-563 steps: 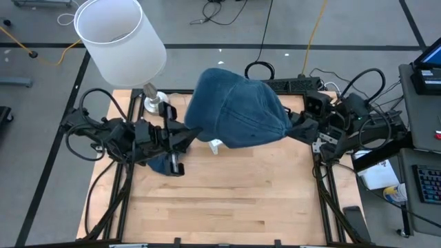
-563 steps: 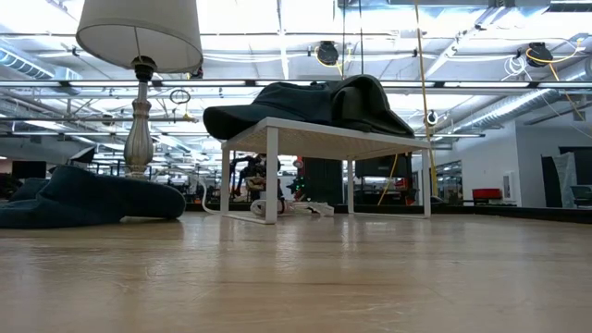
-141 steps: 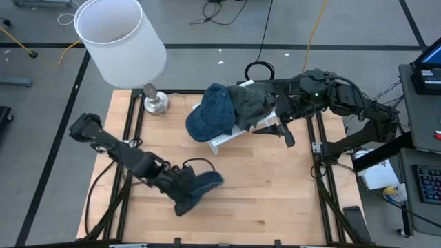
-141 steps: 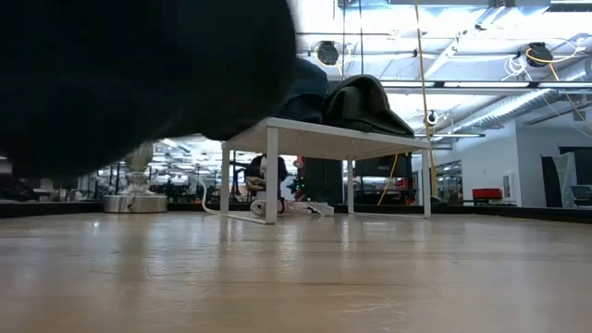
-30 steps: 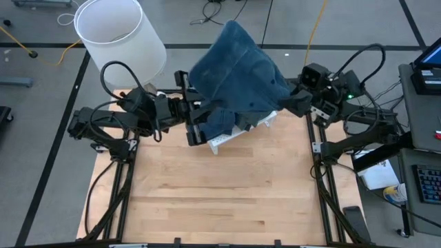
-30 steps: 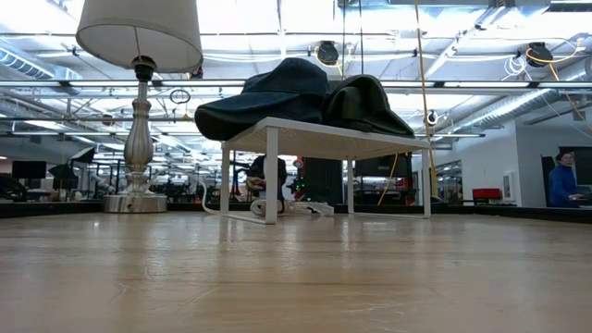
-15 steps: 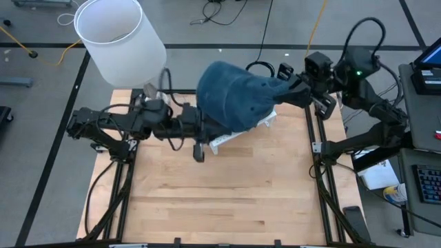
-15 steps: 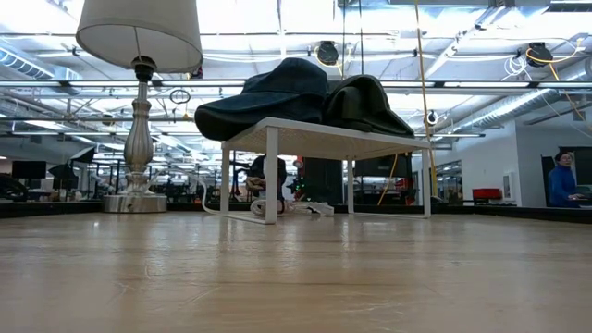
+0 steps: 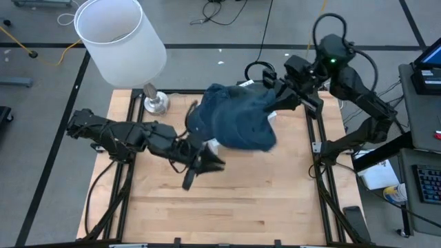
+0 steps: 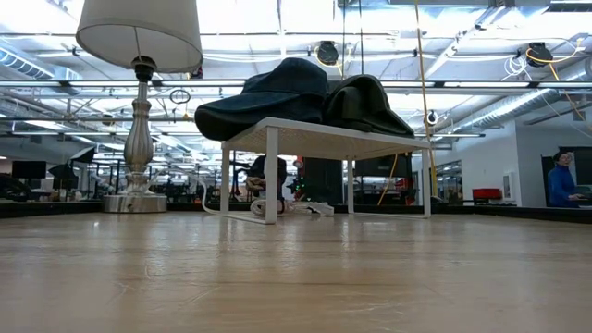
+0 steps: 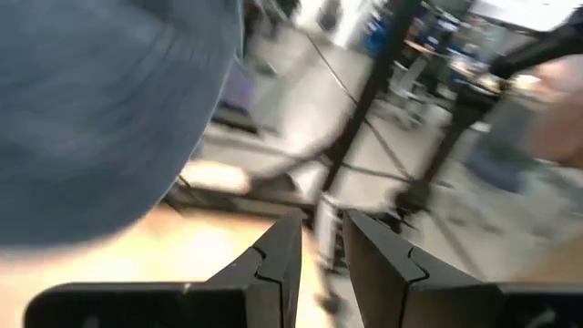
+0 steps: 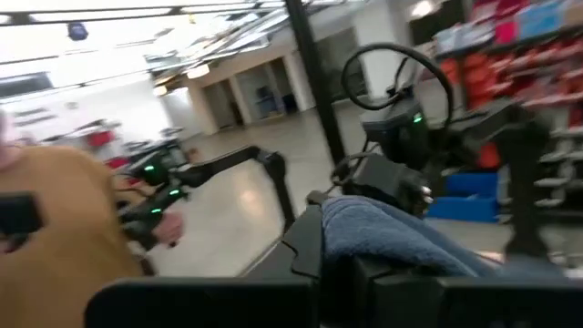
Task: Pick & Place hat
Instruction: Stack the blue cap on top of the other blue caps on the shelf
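Observation:
A blue hat (image 9: 234, 122) hangs spread over the white rack (image 9: 215, 145) in the middle of the table. My right gripper (image 9: 278, 103) is at the hat's far right side, shut on it. My left gripper (image 9: 208, 164) is near the rack's near left corner, just clear of the hat's rim, with its fingers a little apart and nothing between them (image 11: 321, 251). In the low view a blue cap (image 10: 268, 95) and a dark hat (image 10: 367, 102) rest on top of the rack (image 10: 324, 137). Neither arm shows in that view. My right gripper pinches the blue hat's fabric (image 12: 383, 239) between its two fingers at the hat's far right edge (image 9: 270, 105), coming in from the table's far right. The hat droops from there toward the near left, slack. Whether it rests on the rack, I cannot tell.
A lamp with a white shade (image 9: 119, 40) stands by its silver base (image 9: 156, 103) at the table's far left corner. Bare wood (image 9: 227, 207) spreads across the near half of the table. A person (image 10: 561, 178) stands in the room beyond the table.
My left gripper has moved away from the hat's left side toward the table's near edge. My right gripper has moved a little left, still holding the hat. The hat has sunk and now droops toward the near side over the rack.

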### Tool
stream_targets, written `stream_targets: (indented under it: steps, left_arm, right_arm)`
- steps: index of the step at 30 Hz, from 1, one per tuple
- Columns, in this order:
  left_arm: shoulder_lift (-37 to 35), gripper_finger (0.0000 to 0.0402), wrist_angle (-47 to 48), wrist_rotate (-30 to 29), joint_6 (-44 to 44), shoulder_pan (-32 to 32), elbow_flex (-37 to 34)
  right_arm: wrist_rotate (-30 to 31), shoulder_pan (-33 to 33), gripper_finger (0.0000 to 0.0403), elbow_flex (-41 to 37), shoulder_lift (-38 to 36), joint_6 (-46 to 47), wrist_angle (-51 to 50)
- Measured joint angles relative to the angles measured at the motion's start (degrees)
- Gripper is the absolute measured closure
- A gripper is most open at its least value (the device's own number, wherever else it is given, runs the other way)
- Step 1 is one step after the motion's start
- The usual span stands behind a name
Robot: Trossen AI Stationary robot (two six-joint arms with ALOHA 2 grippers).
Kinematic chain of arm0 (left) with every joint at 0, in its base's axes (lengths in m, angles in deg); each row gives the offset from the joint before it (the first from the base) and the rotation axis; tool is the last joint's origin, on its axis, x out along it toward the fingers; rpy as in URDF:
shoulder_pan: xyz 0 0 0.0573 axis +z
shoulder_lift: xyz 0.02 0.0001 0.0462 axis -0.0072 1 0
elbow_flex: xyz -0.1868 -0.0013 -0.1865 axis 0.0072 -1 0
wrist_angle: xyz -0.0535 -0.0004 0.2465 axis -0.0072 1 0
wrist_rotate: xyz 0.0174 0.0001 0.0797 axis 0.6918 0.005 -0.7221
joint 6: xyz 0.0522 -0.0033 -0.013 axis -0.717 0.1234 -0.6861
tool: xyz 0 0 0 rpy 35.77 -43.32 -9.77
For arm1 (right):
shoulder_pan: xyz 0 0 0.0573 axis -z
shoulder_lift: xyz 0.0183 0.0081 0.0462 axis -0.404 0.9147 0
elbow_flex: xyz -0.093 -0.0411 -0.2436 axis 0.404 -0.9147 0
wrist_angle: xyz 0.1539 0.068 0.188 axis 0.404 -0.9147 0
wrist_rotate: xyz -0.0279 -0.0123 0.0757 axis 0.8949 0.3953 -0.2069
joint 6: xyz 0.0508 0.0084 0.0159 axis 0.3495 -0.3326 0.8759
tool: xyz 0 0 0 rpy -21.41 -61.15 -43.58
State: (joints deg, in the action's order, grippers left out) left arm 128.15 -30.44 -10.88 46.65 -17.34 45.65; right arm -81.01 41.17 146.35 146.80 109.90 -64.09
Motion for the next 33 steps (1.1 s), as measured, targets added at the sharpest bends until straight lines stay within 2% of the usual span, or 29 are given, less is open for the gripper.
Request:
stream_targets:
  steps: [5,11,15,21,25,29,33]
  left_arm:
    - [0.0,0.0314,4.4,6.3,10.3,-2.0,0.0]
    - [0.0,0.0314,5.6,6.5,13.3,-4.0,0.0]
    - [0.0,0.0314,5.6,6.5,15.4,-5.0,0.0]
    - [0.0,0.0314,5.7,6.5,15.2,-5.4,0.0]
    - [0.0,0.0314,5.7,6.7,15.0,-5.3,0.0]
    - [0.0,0.0314,5.7,9.6,15.0,-5.3,0.0]
    - [0.0,0.0314,7.6,11.1,15.0,-5.4,0.0]
  right_arm:
    - [-7.0,1.0,0.0402,1.9,3.5,3.7,0.1]
    - [-9.0,3.3,0.0402,2.6,8.1,3.8,4.0]
    - [-11.8,5.0,0.0402,2.7,11.1,1.7,10.4]
    - [-11.8,6.9,0.0403,2.7,15.8,-2.7,19.4]
    - [-11.7,7.8,0.0403,2.7,17.8,-12.0,20.1]
    - [-11.5,8.2,0.0403,2.7,19.2,-23.3,20.2]
    - [-6.8,8.2,0.0403,2.7,19.3,-31.8,20.1]
